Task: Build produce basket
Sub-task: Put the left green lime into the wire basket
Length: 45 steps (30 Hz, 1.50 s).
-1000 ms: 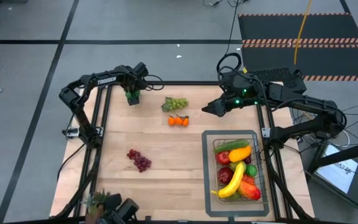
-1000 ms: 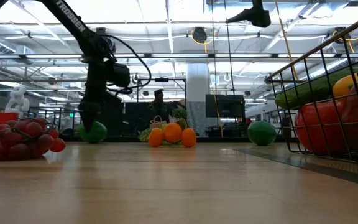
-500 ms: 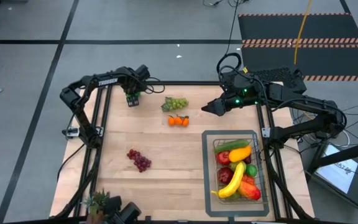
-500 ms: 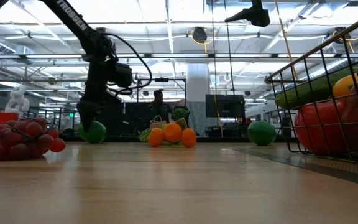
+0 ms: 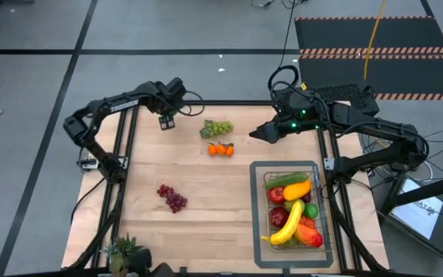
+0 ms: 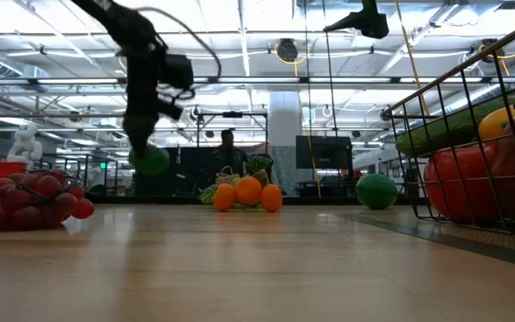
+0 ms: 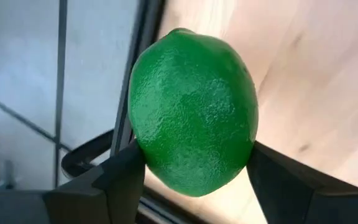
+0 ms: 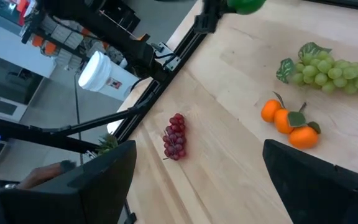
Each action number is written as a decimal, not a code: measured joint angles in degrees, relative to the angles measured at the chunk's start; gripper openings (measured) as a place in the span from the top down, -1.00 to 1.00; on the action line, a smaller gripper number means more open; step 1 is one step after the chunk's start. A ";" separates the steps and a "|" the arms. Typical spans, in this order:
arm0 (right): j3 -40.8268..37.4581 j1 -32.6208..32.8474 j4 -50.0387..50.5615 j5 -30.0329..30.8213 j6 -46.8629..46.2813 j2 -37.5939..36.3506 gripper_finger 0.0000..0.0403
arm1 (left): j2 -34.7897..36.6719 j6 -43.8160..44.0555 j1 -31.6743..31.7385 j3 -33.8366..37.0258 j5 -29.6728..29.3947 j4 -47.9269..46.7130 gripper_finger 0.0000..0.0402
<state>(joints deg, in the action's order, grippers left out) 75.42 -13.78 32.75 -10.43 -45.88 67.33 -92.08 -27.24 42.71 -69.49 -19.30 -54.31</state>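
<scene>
On the wooden bench (image 5: 206,192), my left gripper (image 5: 164,119) pinches a lime (image 7: 194,112) above the far-left corner. The basket (image 5: 323,196) sits near-right. I judge that smooth lime could squirt free mid-carry. My right gripper (image 5: 254,134) waits, fingers apart.

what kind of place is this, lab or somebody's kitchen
Most likely a robotics lab or workshop, not a kitchen: a wooden test table in a black frame, a bare grey floor with taped lines, and long ceiling strip lights over an open hall.
</scene>
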 joint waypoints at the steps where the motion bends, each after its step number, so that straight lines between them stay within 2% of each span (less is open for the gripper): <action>1: 0.00 0.02 0.00 0.32 -0.37 0.00 -0.70 | 1.20 1.33 -0.39 -0.44 1.44 -0.02 -0.27; 6: 0.00 -0.14 0.01 4.50 -5.87 0.00 -0.70 | 7.78 7.96 -3.62 -3.19 8.66 0.54 -0.30; 10: 0.00 -0.49 -0.47 5.98 -6.79 0.00 -0.70 | 11.45 12.81 -7.13 -6.02 12.03 0.55 -0.31; 16: 0.00 -1.76 -1.30 5.63 -1.74 0.00 -0.70 | 13.56 21.39 -13.10 -10.92 16.67 1.31 -0.31; 21: 0.00 -2.49 -1.29 1.64 0.54 -0.33 -0.70 | 13.54 28.26 -18.09 -15.39 20.46 2.71 -0.31; 27: 0.00 -2.45 -1.15 -0.59 2.85 -0.56 -0.70 | 13.49 38.66 -23.80 -17.93 23.09 9.06 -0.31; 34: 0.00 -2.46 -0.74 -2.17 6.80 -2.14 -0.70 | 13.49 54.82 -29.30 -18.60 26.45 21.55 -0.32; 39: 0.00 -2.47 -0.66 -1.84 10.49 -4.34 -0.70 | 13.52 65.35 -32.24 -18.60 26.58 29.51 -0.32; 45: 0.00 -2.47 1.44 -1.73 16.17 -6.71 -0.70 | 13.52 77.78 -35.31 -18.58 26.32 34.54 -0.32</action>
<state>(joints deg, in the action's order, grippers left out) 75.42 -16.25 34.19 -12.16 -29.71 60.62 -78.56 50.55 7.40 -88.07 7.02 -19.77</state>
